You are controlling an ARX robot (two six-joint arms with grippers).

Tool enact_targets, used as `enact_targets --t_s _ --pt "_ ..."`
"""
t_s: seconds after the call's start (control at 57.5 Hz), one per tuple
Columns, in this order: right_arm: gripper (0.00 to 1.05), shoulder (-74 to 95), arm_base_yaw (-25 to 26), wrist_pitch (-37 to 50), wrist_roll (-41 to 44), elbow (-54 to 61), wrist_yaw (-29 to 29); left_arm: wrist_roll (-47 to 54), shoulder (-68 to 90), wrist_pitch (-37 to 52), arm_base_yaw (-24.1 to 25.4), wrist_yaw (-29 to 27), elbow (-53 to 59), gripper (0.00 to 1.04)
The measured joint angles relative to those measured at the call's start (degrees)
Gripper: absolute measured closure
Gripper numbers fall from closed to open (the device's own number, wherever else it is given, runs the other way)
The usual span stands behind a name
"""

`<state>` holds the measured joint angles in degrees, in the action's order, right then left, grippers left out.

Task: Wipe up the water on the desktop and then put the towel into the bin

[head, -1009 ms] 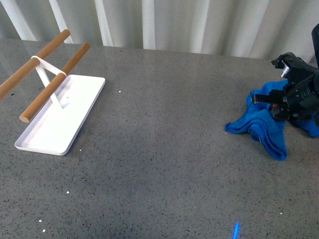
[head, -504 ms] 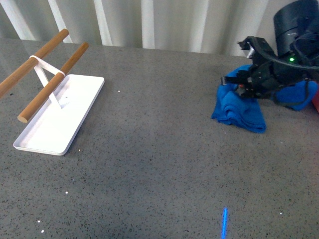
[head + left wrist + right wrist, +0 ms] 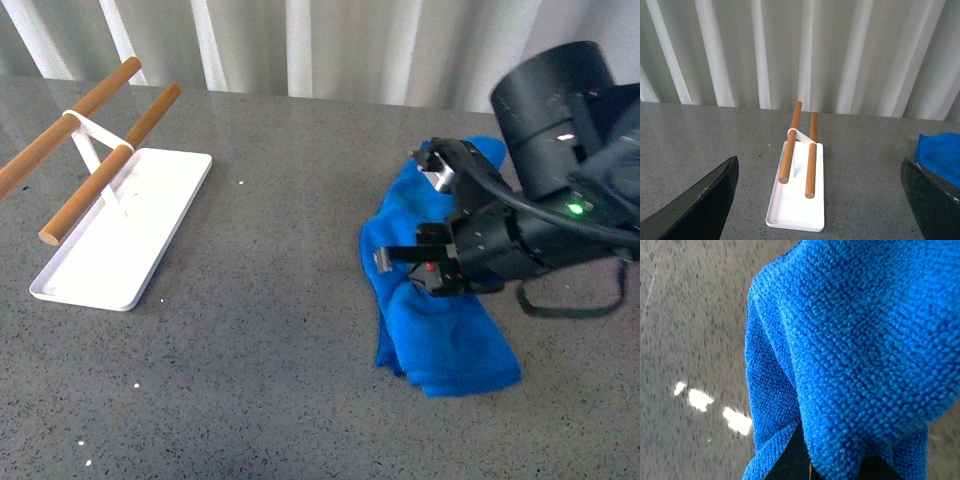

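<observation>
Plainly, we found the towel (image 3: 445, 345) lying crumpled on the desktop (image 3: 280, 330), right of the middle in the front view, with one end trailing toward the far edge and the other spread on the near side. The right gripper (image 3: 400, 268) sat on top of it. From the right wrist view we judged its dark fingers (image 3: 792, 460) closed on a hanging fold of the blue cloth, which filled nearly that whole view. Well apart to the left we saw a flat white tray (image 3: 90, 270) carrying two wooden rods (image 3: 100, 177) joined by a white bracket. The left gripper (image 3: 818, 162) hung above the desktop facing that tray, its fingers (image 3: 700, 205) spread wide with nothing held between them. Behind the desktop stood a white corrugated wall (image 3: 350, 45).
</observation>
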<state>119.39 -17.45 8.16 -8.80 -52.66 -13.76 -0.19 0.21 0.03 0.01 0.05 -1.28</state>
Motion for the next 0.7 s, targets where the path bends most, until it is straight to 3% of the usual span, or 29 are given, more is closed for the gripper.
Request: enact_targets --t_s 0.243,0.696 --pt "1.01 -12.7 5.9 -0.2 2.1 12.2 -1.6 0.0 0.0 0.0 0.0 0.0 0.0 0.07" --pt "1.01 -14.1 23.1 -3.0 11.1 12.4 -1.7 0.0 0.0 0.0 0.0 0.0 0.0 0.07"
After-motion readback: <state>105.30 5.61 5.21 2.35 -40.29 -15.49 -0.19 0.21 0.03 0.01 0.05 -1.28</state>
